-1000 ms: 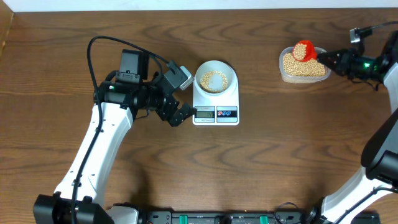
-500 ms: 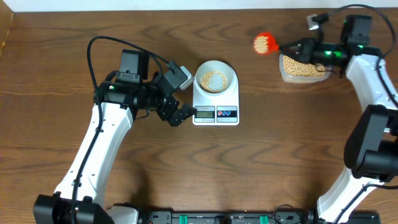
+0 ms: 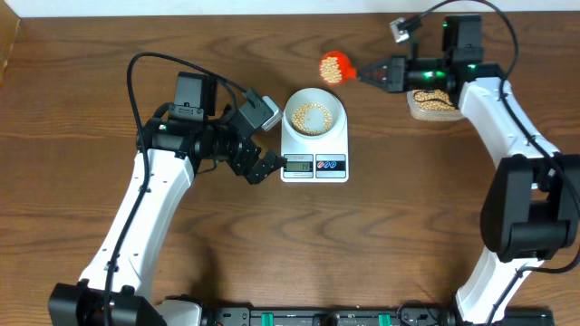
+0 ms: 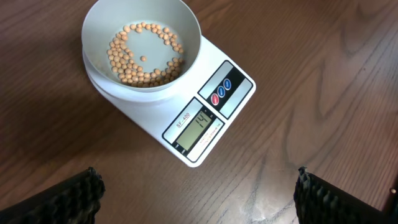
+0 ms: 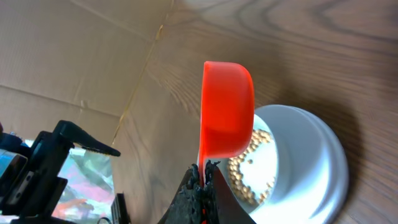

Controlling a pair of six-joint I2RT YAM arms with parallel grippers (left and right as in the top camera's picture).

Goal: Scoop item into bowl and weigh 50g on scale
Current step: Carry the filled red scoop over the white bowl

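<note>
Nearest to me the left gripper (image 3: 263, 168) hangs well above the table (image 3: 381, 226), its jaws spread fully wide with nothing between them, just beside the left front corner of the scale (image 3: 314, 164). In the left wrist view the display (image 4: 198, 127) on the front edge reads 14. The bowl (image 3: 337, 110) stands on the back part of the scale, and a thin layer of beans (image 3: 311, 116) lies on its bottom, more as a ring than a heap. Farther back and to the right, the red scoop (image 3: 333, 65) is in the air, full of beans, near the far rim of the bowl; I think it is not over the bowl, but the angle is poor. The right gripper (image 3: 370, 72) is closed tightly on the scoop handle. Behind it, the clear container (image 3: 433, 104) holds more beans.
</note>
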